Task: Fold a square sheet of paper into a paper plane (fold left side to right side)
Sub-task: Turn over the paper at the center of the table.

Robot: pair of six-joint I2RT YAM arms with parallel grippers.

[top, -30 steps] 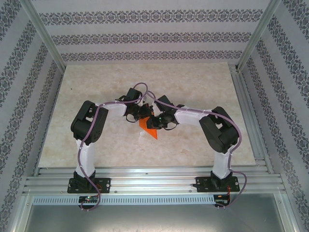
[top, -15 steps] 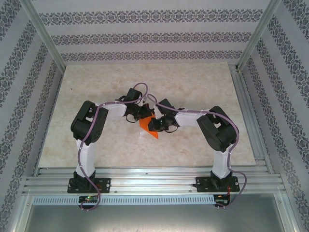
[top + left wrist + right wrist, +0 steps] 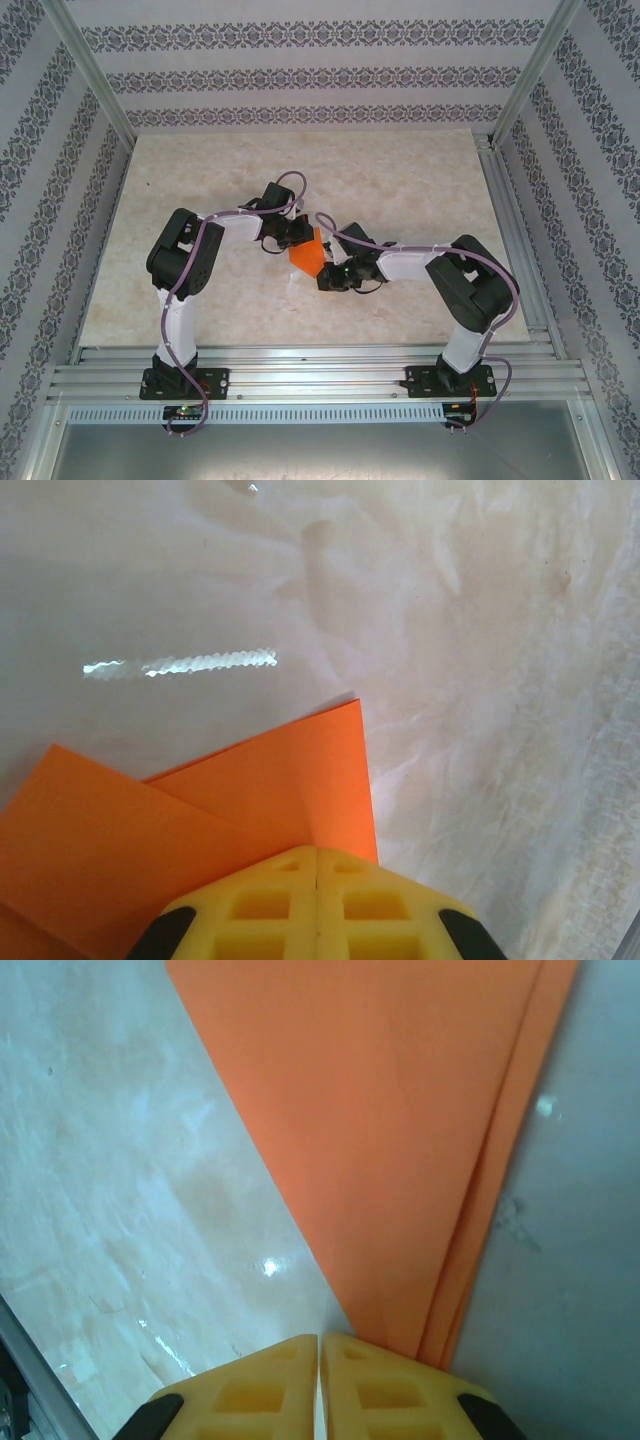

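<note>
The square sheet of paper [image 3: 305, 256] lies on the table as a bright orange folded wedge between my two grippers. My left gripper [image 3: 297, 238] is at its far end. In the left wrist view the left gripper [image 3: 317, 852] is shut, its yellow fingertips [image 3: 270, 900] pressed together on top of the paper [image 3: 200, 820], right where a crease runs. My right gripper [image 3: 332, 276] sits at the near, narrow end. Here the right gripper [image 3: 320, 1342] is slightly open, and the layered tip of the paper [image 3: 400, 1110] runs under its right finger [image 3: 400, 1395].
The pale marbled tabletop [image 3: 400, 180] surrounds the paper. Aluminium rails [image 3: 320, 372] cross the near edge, another rail [image 3: 515, 240] runs down the right side, and patterned walls [image 3: 320, 75] close in the back and both sides.
My right gripper has slid toward the near edge along the paper and now covers its pointed tip, its arm swinging out to the right. The left gripper has stayed put.
</note>
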